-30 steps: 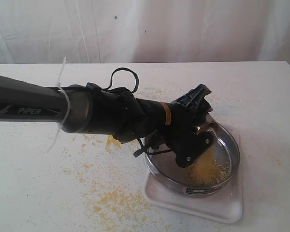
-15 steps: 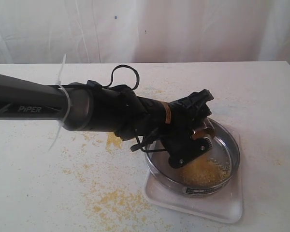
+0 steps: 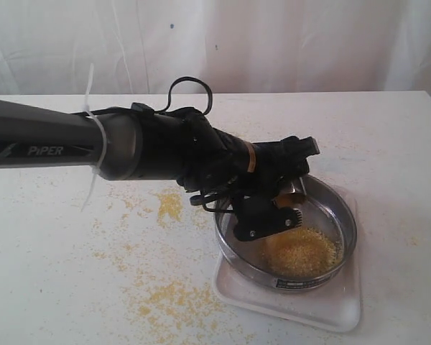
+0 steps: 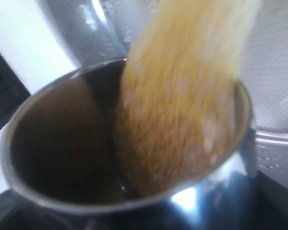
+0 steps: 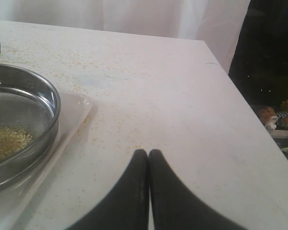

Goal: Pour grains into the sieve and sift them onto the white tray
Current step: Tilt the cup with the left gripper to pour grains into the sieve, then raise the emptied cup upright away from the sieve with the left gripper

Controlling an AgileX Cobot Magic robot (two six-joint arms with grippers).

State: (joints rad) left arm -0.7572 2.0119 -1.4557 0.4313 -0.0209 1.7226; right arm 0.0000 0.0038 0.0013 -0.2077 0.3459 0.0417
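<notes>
In the exterior view my left gripper [image 3: 291,188] reaches over the sieve [image 3: 346,215], shut on a small steel cup [image 3: 297,191] that it mostly hides. The left wrist view looks into the tilted cup [image 4: 33,115], where a blurred stream of yellow grains [image 4: 182,105] runs over the rim toward the sieve mesh [image 4: 273,72]. A yellow pile of grains [image 3: 303,251] lies at the near side of the sieve, which rests on the white tray [image 3: 337,310]. My right gripper [image 5: 148,153] hovers shut and empty over bare tabletop, beside the sieve [image 5: 47,98] and tray [image 5: 76,112].
Spilled yellow grains [image 3: 165,298] are scattered over the white tabletop [image 3: 50,244] left of the tray, with a denser patch [image 3: 169,207] under the arm. A white curtain hangs behind the table. The table's edge [image 5: 240,103] runs close to the right gripper.
The left wrist has rolled further, tipping the cup more. The grain pile in the sieve has grown and spread. The right gripper has stayed shut.
</notes>
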